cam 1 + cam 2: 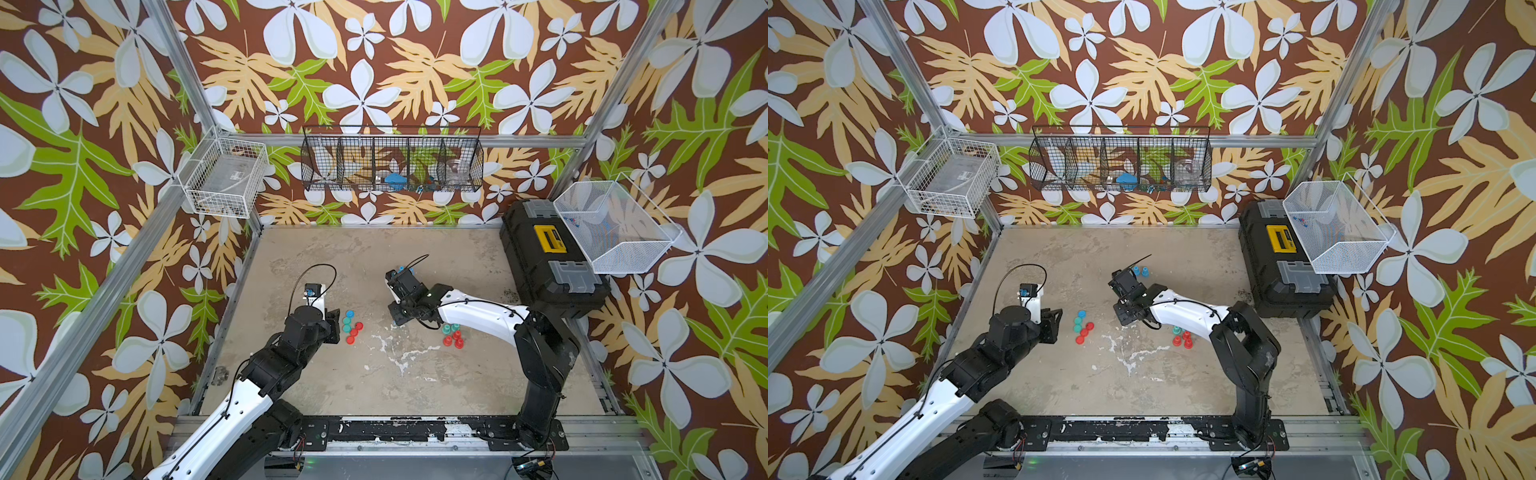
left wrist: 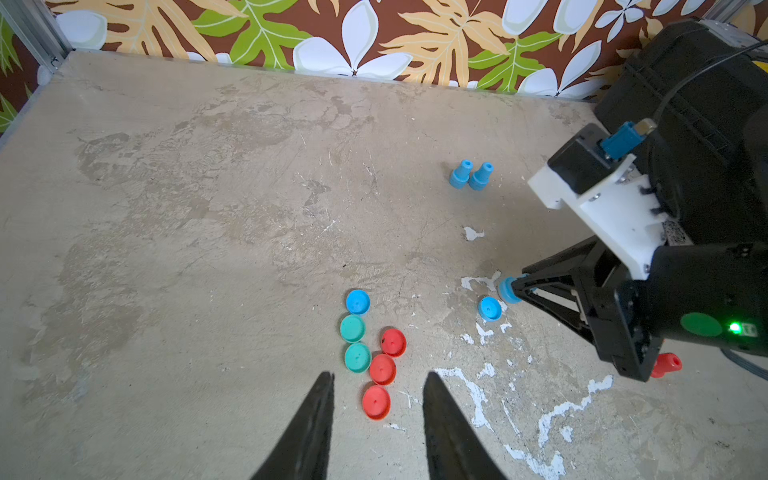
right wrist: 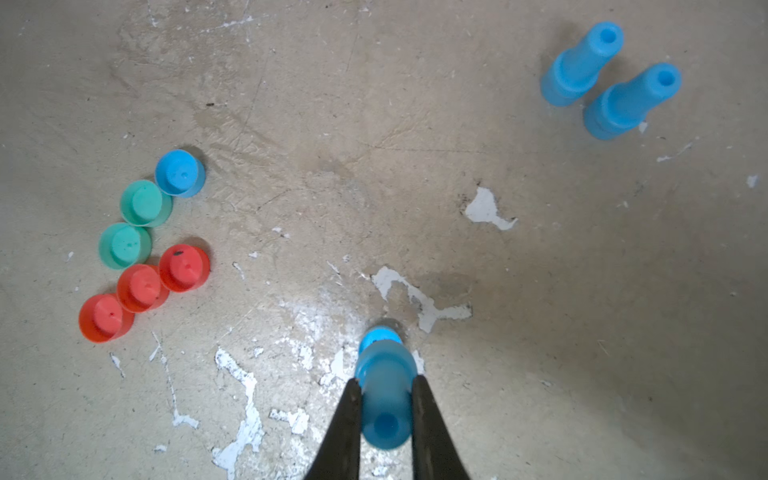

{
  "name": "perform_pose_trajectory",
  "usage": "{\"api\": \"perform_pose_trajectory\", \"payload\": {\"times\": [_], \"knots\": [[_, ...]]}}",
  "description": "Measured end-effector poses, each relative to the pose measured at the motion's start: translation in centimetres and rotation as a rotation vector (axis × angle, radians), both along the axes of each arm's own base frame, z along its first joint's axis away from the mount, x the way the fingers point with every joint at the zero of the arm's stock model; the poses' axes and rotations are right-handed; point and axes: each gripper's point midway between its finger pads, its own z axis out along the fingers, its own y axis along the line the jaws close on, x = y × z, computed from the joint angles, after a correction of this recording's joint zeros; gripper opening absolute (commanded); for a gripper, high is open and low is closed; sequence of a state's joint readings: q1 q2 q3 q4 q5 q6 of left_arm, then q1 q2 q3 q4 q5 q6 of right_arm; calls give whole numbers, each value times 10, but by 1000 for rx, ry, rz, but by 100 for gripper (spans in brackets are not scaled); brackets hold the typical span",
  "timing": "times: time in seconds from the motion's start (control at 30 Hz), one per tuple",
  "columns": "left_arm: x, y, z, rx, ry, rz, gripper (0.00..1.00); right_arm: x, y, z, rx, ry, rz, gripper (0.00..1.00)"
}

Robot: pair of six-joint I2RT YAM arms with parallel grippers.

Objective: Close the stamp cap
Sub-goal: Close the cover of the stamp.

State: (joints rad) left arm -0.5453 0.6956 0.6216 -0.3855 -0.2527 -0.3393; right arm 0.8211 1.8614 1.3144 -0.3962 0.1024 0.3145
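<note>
My right gripper (image 3: 386, 380) is shut on the stem of a blue stamp (image 3: 385, 399), held upright with its wide end down. Directly below the stamp, a loose blue cap (image 3: 380, 334) lies on the table; in the left wrist view this cap (image 2: 489, 308) sits just beside the stamp's base (image 2: 507, 289), and I cannot tell whether they touch. My left gripper (image 2: 379, 374) hovers open over a cluster of loose blue, teal and red caps (image 2: 370, 353), nothing between its fingers. In both top views the held stamp is hidden under the right gripper (image 1: 395, 319).
Two blue stamps (image 3: 611, 79) stand together farther back on the table. Red and teal stamps (image 1: 453, 334) stand beside the right arm. A black toolbox (image 1: 548, 257) fills the back right corner. Wire baskets (image 1: 392, 160) hang on the walls.
</note>
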Motion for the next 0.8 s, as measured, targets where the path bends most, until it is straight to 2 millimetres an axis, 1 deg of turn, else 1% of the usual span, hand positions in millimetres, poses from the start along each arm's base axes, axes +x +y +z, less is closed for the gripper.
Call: {"api": "perform_pose_trajectory", "payload": {"times": [0.17,0.63,0.8], "knots": [[0,0,0,1,1,0,39,-4,3,-10,-12,18,2,13],[0,0,-1,1,2,1,39,-7,2,-23,-31,39,-2,12],[0,0,-1,1,2,1,39,-6,3,-24,-32,37,-3,12]]}}
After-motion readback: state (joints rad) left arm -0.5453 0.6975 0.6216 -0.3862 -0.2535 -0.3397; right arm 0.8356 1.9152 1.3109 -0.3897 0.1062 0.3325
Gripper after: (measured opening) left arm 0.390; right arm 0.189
